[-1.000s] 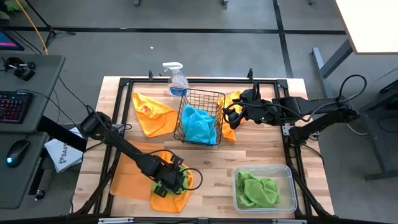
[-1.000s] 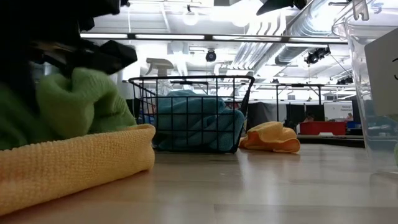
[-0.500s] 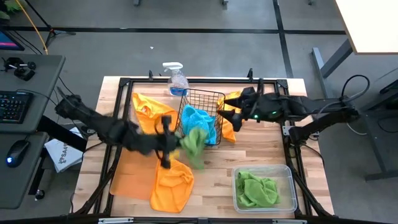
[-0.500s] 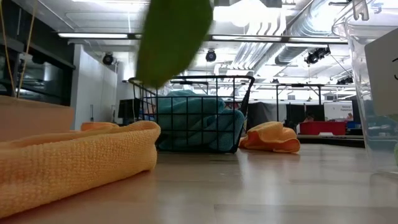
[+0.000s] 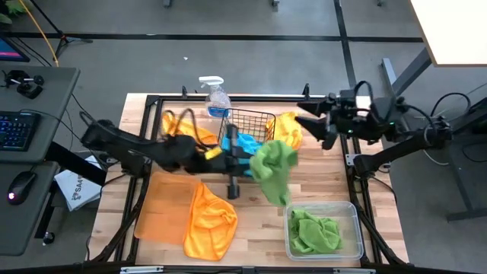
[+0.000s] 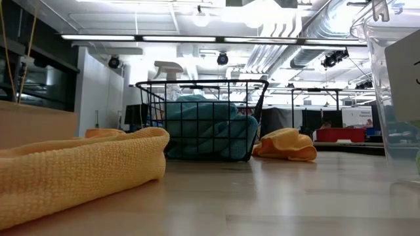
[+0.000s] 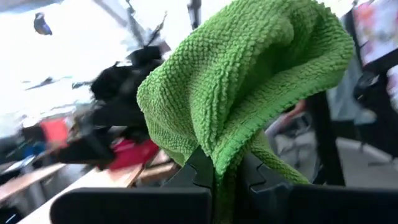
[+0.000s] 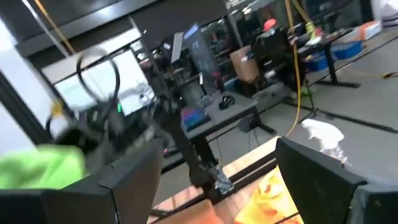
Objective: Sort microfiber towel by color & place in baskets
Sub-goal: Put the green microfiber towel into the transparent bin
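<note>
My left gripper point(image 5: 246, 165) is over the middle of the table, shut on a lime green towel point(image 5: 274, 169). The black wire basket point(image 5: 248, 135) beside it holds a turquoise towel point(image 5: 245, 144). The clear tub point(image 5: 351, 228) at the near right holds another green towel point(image 5: 313, 231). One orange towel point(image 5: 208, 224) lies partly on the flat orange tray point(image 5: 158, 213). Two more orange towels point(image 5: 183, 128) point(image 5: 287, 128) lie left and right of the basket. My right gripper point(image 5: 310, 126) is open and hovers near the far right, touching nothing. My left gripper pinches the green towel between its two fingers point(image 7: 198, 169) at a bunched fold point(image 7: 225, 163), several layers thick. The fingers come level from the table's left. The towel is lifted clear of the table and billows out past the fingertips, with its loose end point(image 5: 283, 196) trailing toward the tub.
A clear spray bottle point(image 5: 216, 96) stands at the far edge behind the basket. A black frame rail point(image 5: 144, 129) runs around the table. A desk with a keyboard point(image 5: 17, 129) and a mouse stands to the left. Bare wood lies between basket and tub point(image 5: 319, 179).
My left gripper took the green towel off the orange towel at the near left, lifted it clear and swung it up and toward the table's right, past the basket. The orange towel stayed lying where it was. My right gripper drew back from the basket toward the far right.
</note>
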`<state>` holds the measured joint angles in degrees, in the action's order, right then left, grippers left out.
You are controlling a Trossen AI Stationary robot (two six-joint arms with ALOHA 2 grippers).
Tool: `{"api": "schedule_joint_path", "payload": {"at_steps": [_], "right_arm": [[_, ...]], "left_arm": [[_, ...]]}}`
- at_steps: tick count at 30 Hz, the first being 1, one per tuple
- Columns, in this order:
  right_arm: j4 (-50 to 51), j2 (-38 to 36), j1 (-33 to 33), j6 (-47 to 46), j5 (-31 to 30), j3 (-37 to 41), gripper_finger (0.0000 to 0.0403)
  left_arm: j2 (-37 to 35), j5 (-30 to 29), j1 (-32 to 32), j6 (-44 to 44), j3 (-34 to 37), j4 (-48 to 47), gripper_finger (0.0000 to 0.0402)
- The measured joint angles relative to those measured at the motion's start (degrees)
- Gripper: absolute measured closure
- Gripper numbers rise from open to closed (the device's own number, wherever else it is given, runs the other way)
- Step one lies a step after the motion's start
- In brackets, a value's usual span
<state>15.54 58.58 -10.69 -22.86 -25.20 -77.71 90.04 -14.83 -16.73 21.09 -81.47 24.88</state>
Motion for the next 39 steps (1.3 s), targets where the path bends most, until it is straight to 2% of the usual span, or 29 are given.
{"api": "schedule_joint_path", "payload": {"at_steps": [3, 7, 10, 14, 24, 28, 32, 39], "right_arm": [[0.5, -1.0, -0.5, 0.4, -1.6, 0.0, 0.0096], [3.0, -1.3, -0.7, -0.9, -2.8, 0.0, 0.0096], [5.5, -1.1, -0.7, -3.1, -3.1, 0.0, 0.0096], [8.3, -0.5, -0.7, -5.8, -3.5, 0.0, 0.0096], [9.3, -0.1, -0.7, -7.1, -3.8, 0.0, 0.0096], [9.4, -0.1, -0.7, -8.2, -3.8, 0.0, 0.0096], [9.5, -0.1, -0.7, -8.2, -3.8, 0.0, 0.0096], [9.6, -0.1, -0.7, -7.9, -3.8, 0.0, 0.0096]], "left_arm": [[5.5, 4.7, 1.2, -3.0, 0.0, 8.1, 0.0401], [12.8, 9.4, 2.4, -11.4, 0.0, 17.9, 0.0401], [18.3, 13.5, 2.6, -17.0, -1.6, 22.0, 0.0401], [25.4, 19.8, 1.7, -22.4, -6.1, 23.0, 0.0397], [41.8, 20.2, -0.8, -26.5, -18.8, 23.0, 0.0393], [45.2, 20.1, -0.8, -30.3, -21.4, 21.0, 0.0388], [45.5, 22.2, -0.7, -33.9, -21.6, 17.3, 0.0357], [44.0, 26.2, -1.1, -34.9, -21.9, 12.9, 0.0252]]}}
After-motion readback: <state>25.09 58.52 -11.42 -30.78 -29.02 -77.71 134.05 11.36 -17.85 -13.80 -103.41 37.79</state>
